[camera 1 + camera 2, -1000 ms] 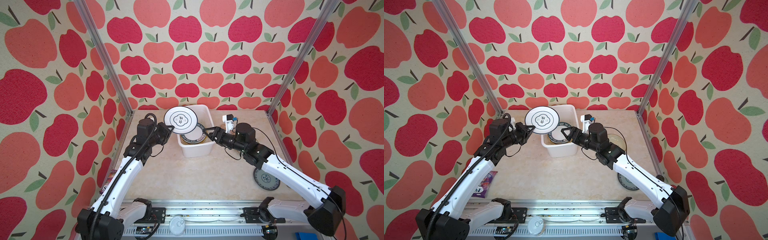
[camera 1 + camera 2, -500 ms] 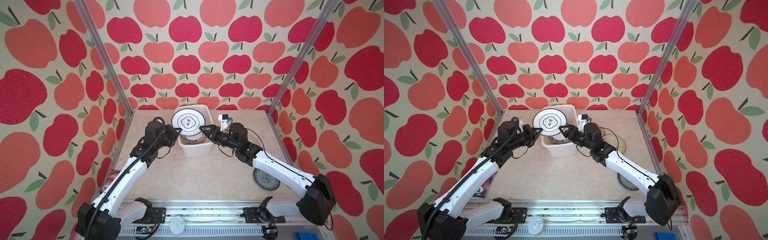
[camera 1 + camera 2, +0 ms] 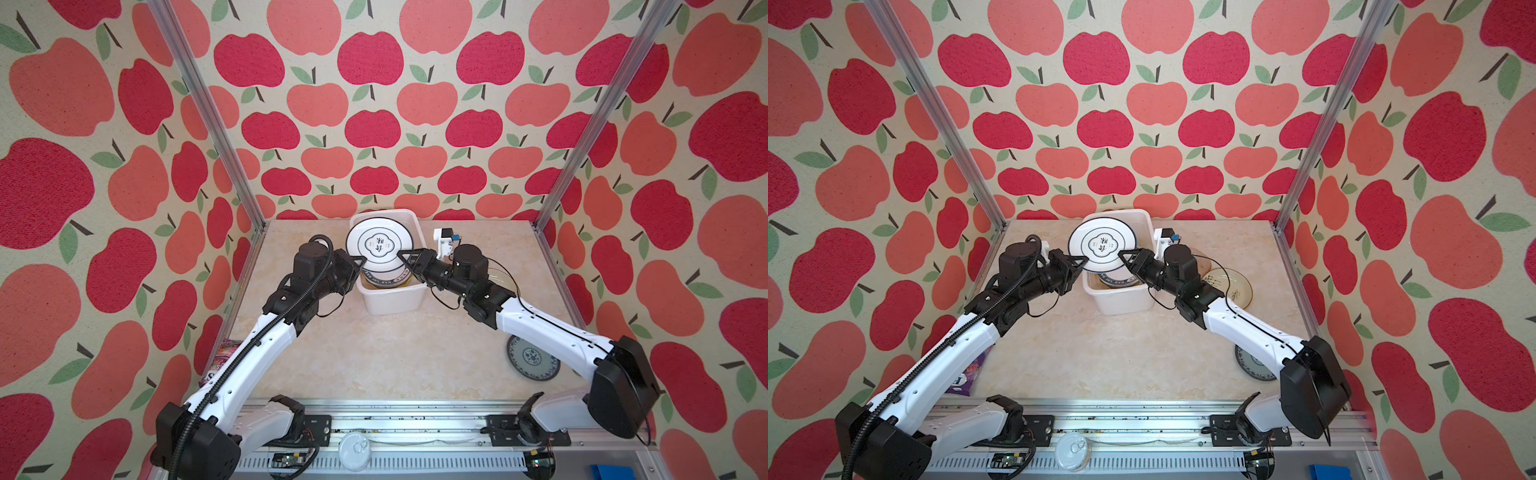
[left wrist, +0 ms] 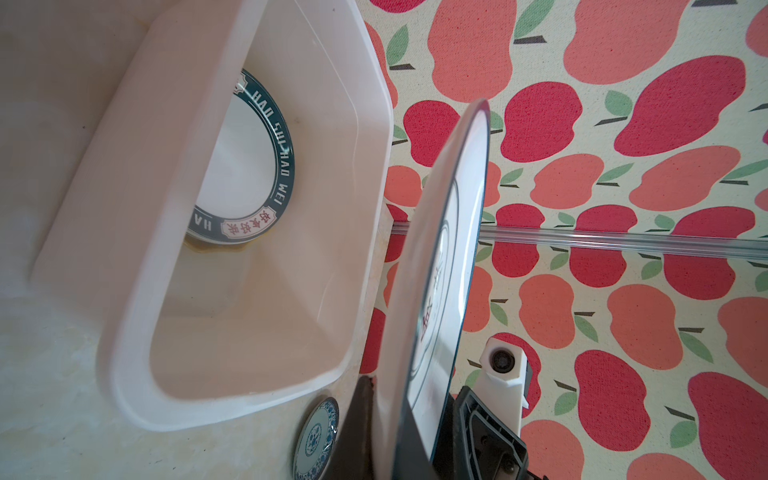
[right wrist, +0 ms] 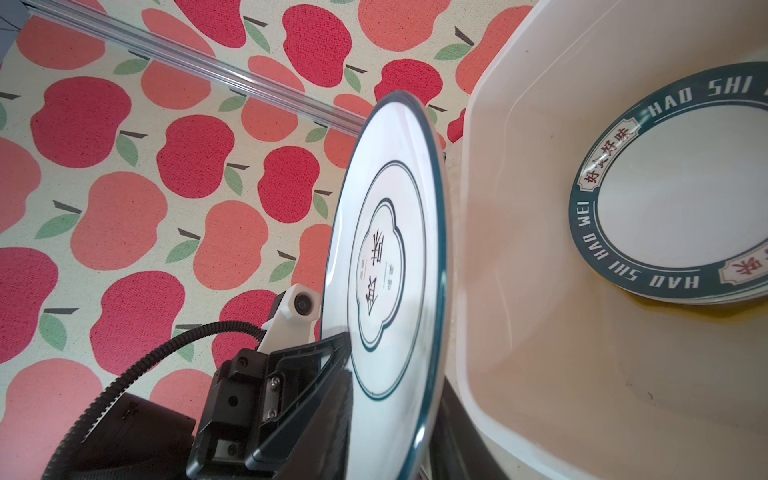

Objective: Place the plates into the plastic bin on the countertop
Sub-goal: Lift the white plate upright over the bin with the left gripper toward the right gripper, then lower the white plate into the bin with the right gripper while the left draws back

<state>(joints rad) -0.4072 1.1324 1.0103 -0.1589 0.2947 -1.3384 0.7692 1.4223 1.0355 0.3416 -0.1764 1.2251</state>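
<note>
A white plate with a thin dark ring and a lettered centre stands on edge over the plastic bin. My left gripper is shut on its lower left rim, with fingers on both faces in the left wrist view. My right gripper straddles the lower right rim; contact does not show. Inside the bin lies a stack topped by a white plate with a dark lettered rim. A blue-patterned plate lies on the countertop under my right arm. A translucent brown plate lies behind my right wrist.
The bin stands at the back middle, close to the apple-patterned wall. A colourful packet lies at the counter's left edge. Aluminium posts rise at both back corners. A frame rail runs along the front, with a round white lid below it.
My left arm carried the white plate rightward, from left of the bin to over it. My right gripper moved in to the plate's right rim and its jaws narrowed.
</note>
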